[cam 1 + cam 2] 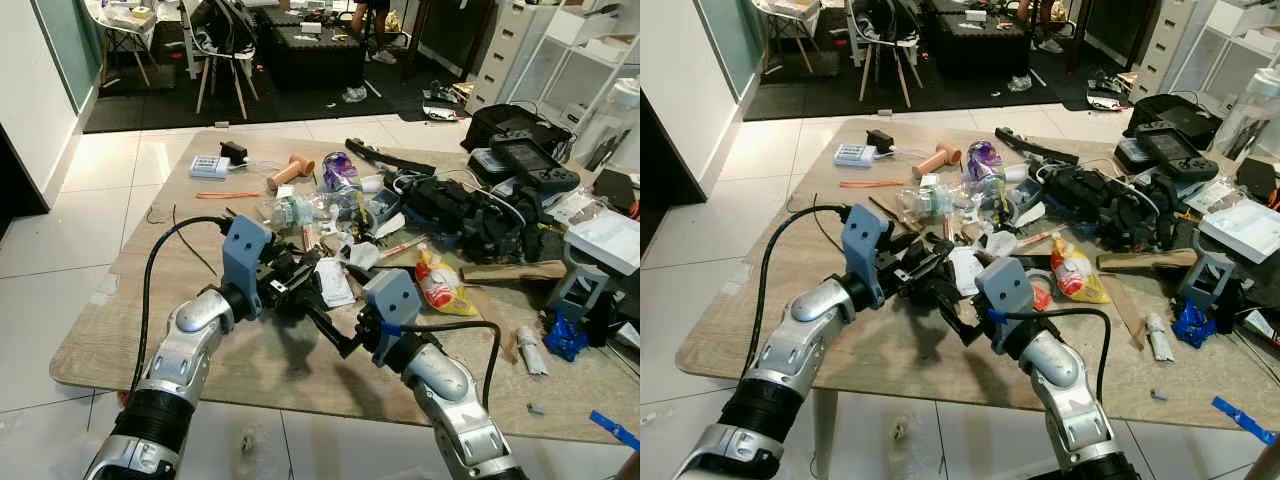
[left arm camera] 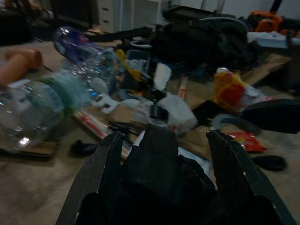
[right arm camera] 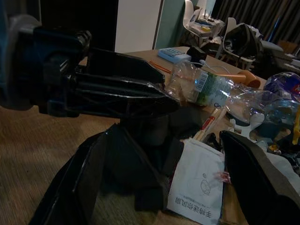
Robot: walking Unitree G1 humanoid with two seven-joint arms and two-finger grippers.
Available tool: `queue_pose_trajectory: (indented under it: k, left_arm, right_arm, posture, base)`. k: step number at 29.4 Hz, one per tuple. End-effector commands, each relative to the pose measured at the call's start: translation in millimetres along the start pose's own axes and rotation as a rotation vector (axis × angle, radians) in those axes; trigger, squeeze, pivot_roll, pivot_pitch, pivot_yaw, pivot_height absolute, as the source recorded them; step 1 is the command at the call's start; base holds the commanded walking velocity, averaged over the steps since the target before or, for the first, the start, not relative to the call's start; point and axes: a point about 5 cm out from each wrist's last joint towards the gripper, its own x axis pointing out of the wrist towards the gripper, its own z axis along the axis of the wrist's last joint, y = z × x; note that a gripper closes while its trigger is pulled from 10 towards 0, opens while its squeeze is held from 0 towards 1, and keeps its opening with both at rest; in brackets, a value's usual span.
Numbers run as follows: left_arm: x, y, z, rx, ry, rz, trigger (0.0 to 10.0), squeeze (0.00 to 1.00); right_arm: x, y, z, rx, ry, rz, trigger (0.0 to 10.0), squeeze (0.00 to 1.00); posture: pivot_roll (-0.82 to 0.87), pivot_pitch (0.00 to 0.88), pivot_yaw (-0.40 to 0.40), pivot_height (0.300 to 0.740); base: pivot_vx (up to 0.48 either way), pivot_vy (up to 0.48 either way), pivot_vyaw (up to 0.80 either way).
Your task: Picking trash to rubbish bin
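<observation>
A black crumpled wad [image 1: 300, 297] sits at the near edge of the trash pile on the wooden table [image 1: 120, 330]. My left gripper [image 1: 292, 283] reaches in from the left, and its fingers [image 2: 107, 164] press the wad [image 2: 159, 178] from both sides. My right gripper [image 1: 335, 330] comes from the right and stands open. The wad [image 3: 145, 150] lies against one of its fingers [image 3: 89, 173], clear of the other. Right behind lie a white paper sachet [image 3: 199, 183], clear plastic bottles [image 1: 290, 210] and a yellow-red snack packet [image 1: 440, 285].
The table's right half holds black bags and straps [image 1: 460, 215], a controller [image 1: 530, 160], a white box [image 1: 615, 240] and blue parts [image 1: 565, 335]. Bare wood lies along the near and left edges. Chairs [image 1: 225, 45] stand beyond on the tiled floor.
</observation>
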Motion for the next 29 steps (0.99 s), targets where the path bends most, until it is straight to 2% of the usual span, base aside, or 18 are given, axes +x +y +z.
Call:
queue_pose_trajectory:
  k: [1,3,8,9,10,11,12,15,22,26,28,29]
  left_arm:
    - [-0.4,-7.5,-8,-0.053,0.014,-0.027,10.0,0.0]
    - [0.0,-10.4,-10,-0.068,0.011,-0.032,10.0,0.0]
    - [-1.0,-12.1,-15,-0.039,0.047,-0.046,9.9,0.0]
    - [-1.3,-12.2,-16,-0.036,0.055,-0.049,5.3,0.0]
    - [-1.6,-12.3,-17,-0.035,0.062,-0.052,4.4,0.0]
    - [-2.2,-11.7,-17,-0.028,0.076,-0.052,1.1,0.0]
    - [-2.8,-11.1,-18,-0.025,0.085,-0.053,0.0,0.0]
    - [-4.9,-8.8,-21,-0.009,0.117,-0.044,0.0,0.0]
    - [-6.0,-3.6,-20,-0.012,0.109,0.004,0.0,0.0]
    - [-6.4,2.3,-13,-0.044,0.063,0.043,0.0,0.0]
    - [-6.7,3.0,-10,-0.055,0.044,0.038,0.0,0.0]
    - [-7.5,3.6,-3,-0.083,0.003,0.019,0.0,0.0]
  right_arm:
    - [-0.3,-1.9,-1,-0.009,0.004,-0.003,10.0,0.0]
    - [0.3,-1.8,-2,-0.011,0.004,-0.002,10.0,0.0]
    - [0.7,-1.2,-2,-0.012,0.004,0.0,10.0,0.0]
    - [0.7,-1.1,-2,-0.013,0.004,0.001,10.0,0.0]
    - [0.7,-1.1,-2,-0.014,0.005,0.002,10.0,0.0]
    - [0.7,-1.1,-2,-0.015,0.006,0.002,10.0,0.0]
    - [0.7,-1.1,-2,-0.017,0.006,0.003,10.0,0.0]
    - [0.2,-1.0,-3,-0.026,0.009,0.006,10.0,0.0]
    - [-0.1,-1.0,-2,-0.029,0.008,0.004,10.0,0.0]
    - [-0.4,-1.9,-2,-0.025,0.006,-0.007,10.0,0.0]
    - [-0.4,-2.2,-2,-0.021,0.004,-0.009,10.0,0.0]
    - [-0.5,-2.5,-1,-0.017,0.0,-0.011,10.0,0.0]
  posture:
    - [-0.1,0.064,-0.02,0.74]
    - [-0.1,0.064,-0.02,0.74]
    - [-0.1,0.056,-0.02,0.74]
    - [-0.1,0.056,-0.02,0.74]
    - [-0.1,0.056,-0.02,0.74]
    - [-0.1,0.056,-0.02,0.74]
    - [-0.1,0.056,-0.02,0.74]
    - [-0.1,0.053,-0.021,0.74]
    - [-0.1,0.057,-0.02,0.74]
    - [-0.1,0.062,-0.02,0.74]
    - [-0.1,0.062,-0.02,0.74]
    - [-0.1,0.062,-0.02,0.74]
  base:
    - [0.0,0.0,0.0]
    - [0.0,0.0,0.0]
    - [0.0,0.0,0.0]
    - [0.0,0.0,0.0]
    - [0.0,0.0,0.0]
    - [0.0,0.0,0.0]
    - [0.0,0.0,0.0]
    - [0.0,0.0,0.0]
    - [0.0,0.0,0.0]
    - [0.0,0.0,0.0]
    - [0.0,0.0,0.0]
    - [0.0,0.0,0.0]
